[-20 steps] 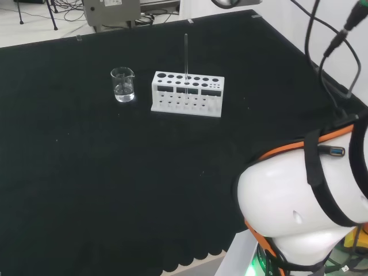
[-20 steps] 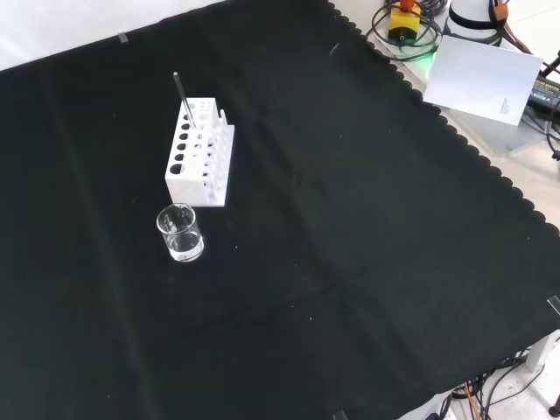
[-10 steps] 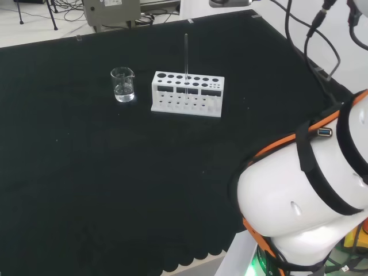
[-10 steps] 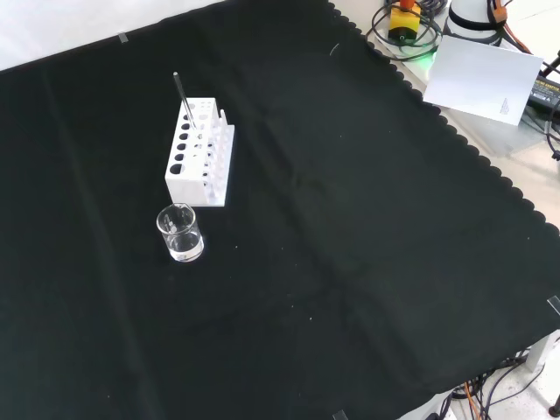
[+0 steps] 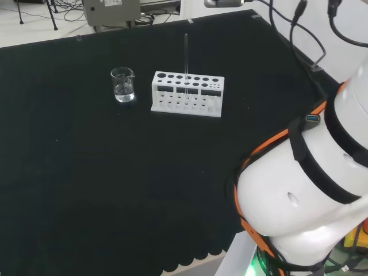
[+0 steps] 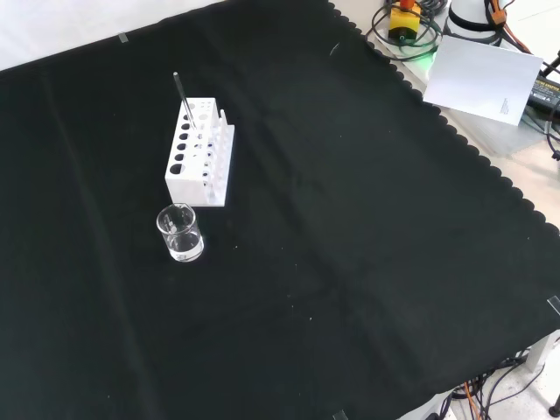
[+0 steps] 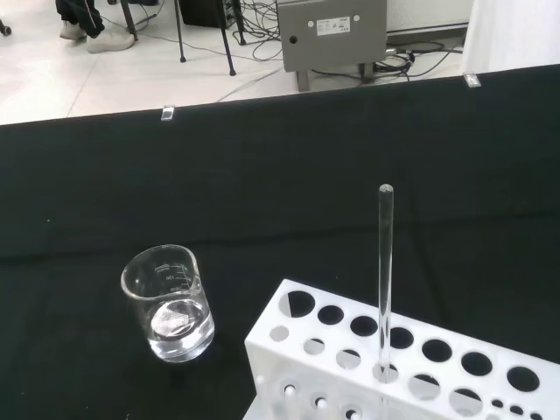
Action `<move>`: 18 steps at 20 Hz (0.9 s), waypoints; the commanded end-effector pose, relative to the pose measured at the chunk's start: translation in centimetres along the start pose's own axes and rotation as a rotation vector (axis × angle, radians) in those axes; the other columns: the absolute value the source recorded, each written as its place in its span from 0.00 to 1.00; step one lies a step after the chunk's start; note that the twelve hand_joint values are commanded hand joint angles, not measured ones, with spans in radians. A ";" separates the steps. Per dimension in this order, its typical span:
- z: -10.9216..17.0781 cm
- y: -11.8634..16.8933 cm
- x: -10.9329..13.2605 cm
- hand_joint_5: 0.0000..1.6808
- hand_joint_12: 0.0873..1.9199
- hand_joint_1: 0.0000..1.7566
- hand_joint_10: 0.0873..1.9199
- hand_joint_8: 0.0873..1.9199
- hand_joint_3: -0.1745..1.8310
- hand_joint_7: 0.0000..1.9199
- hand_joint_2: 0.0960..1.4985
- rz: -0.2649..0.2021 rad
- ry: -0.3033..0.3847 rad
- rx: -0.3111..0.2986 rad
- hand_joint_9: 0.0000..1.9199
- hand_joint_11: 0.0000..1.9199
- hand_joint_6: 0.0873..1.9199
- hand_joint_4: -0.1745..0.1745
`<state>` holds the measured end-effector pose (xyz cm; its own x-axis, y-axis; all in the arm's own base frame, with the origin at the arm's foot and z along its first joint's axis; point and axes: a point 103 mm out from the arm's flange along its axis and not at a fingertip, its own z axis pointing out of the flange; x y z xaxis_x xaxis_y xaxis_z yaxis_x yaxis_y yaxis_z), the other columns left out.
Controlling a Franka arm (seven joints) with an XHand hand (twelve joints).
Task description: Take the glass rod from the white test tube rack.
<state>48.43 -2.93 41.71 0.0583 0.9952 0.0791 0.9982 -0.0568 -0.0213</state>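
A white test tube rack point(image 5: 187, 94) point(image 6: 200, 164) point(image 7: 398, 354) stands on the black cloth. A thin clear glass rod point(image 5: 186, 56) point(image 6: 183, 101) point(image 7: 384, 276) stands upright in one of its holes, rising well above the rack's top. Nothing touches the rod. In the head view the arm's white links point(image 5: 305, 190) bulk at the lower right, well away from the rack.
A small clear glass beaker point(image 5: 123, 84) point(image 6: 180, 233) point(image 7: 169, 303) stands on the cloth beside one end of the rack. The scalloped cloth edge point(image 6: 455, 131) runs along the front view's right, with a white sheet point(image 6: 482, 78) beyond it.
In the head view the arm's white links have swung up and leftward, and the cables above them have shifted. The rack, rod and beaker stand where they did.
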 end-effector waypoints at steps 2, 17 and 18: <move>1.3 5.5 -1.0 0.16 0.65 0.34 0.46 0.41 0.29 0.01 0.61 -0.016 -0.014 -0.015 0.09 0.00 0.00 0.15; 6.3 9.8 -2.2 0.20 0.76 0.35 0.51 0.50 0.31 0.19 0.60 -0.039 -0.061 0.030 0.27 0.04 0.00 0.12; 6.5 9.8 -2.3 0.20 0.76 0.35 0.52 0.50 0.31 0.19 0.60 -0.037 -0.063 0.035 0.28 0.05 0.00 0.12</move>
<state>57.65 -4.82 35.88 0.0219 0.9993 0.0307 0.9989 -0.0206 -0.0432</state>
